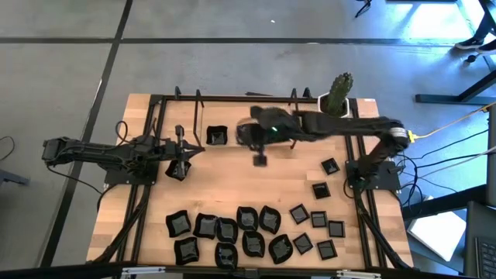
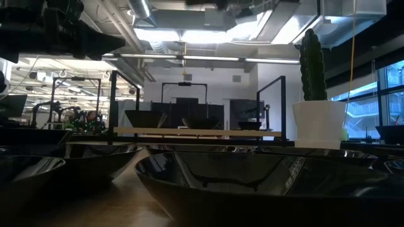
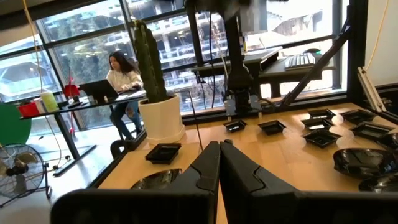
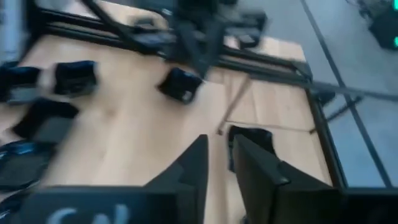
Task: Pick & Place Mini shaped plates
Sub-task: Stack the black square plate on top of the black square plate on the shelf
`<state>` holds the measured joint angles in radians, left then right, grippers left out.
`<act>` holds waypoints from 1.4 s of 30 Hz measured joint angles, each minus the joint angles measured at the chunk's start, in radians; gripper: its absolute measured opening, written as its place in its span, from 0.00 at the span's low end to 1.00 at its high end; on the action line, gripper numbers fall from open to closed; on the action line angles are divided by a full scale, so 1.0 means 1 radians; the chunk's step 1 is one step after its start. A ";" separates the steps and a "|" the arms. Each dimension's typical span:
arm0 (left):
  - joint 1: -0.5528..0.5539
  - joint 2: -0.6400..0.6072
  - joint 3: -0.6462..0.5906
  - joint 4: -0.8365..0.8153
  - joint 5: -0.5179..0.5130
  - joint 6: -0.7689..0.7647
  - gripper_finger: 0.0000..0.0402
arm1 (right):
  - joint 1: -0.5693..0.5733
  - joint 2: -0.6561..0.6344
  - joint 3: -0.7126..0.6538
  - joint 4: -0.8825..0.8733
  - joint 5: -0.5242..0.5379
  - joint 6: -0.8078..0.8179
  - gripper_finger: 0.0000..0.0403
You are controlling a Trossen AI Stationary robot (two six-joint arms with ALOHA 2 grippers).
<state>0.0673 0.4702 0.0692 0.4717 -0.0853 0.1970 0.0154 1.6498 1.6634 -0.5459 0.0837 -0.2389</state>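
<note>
Right gripper [image 4: 216, 163] shows a narrow gap, seemingly empty. Your mini shaped plates [image 1: 248, 218] look light, stiff, slippery: pinch a raised rim.

You are looking at two dark, matte, slender-jointed arms on black base plates.
The left gripper [image 3: 219, 163] is showing two black wedge-shaped fingers [image 3: 202, 171] tapering forward from a broad black block behind them. The right gripper [image 4: 217, 163] is showing the same angular black fingers [image 4: 258, 168], with pale lettering on the block behind them; farther back, its arm [image 1: 341, 124] is glowing with a small green light and trailing black cables.
</note>
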 joint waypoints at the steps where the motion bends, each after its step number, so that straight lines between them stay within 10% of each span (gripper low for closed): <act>1: 0.000 0.000 0.000 -0.005 0.000 0.000 0.01 | 0.040 -0.021 0.000 -0.030 0.022 -0.004 0.15; 19: 0.000 0.000 0.000 0.003 -0.002 -0.002 0.01 | 0.733 -0.115 -0.174 -0.528 0.701 0.644 0.01; 30: 0.000 0.000 0.000 0.016 -0.002 -0.002 0.01 | 0.693 -0.367 -0.713 -0.656 0.661 1.161 0.02; 42: 0.000 0.000 0.000 0.026 -0.003 0.000 0.01 | 0.439 -0.456 -0.904 -0.646 0.361 1.322 0.03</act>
<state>0.0673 0.4701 0.0692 0.4980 -0.0879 0.1967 0.4542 1.1938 0.7597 -1.1919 0.4450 1.0828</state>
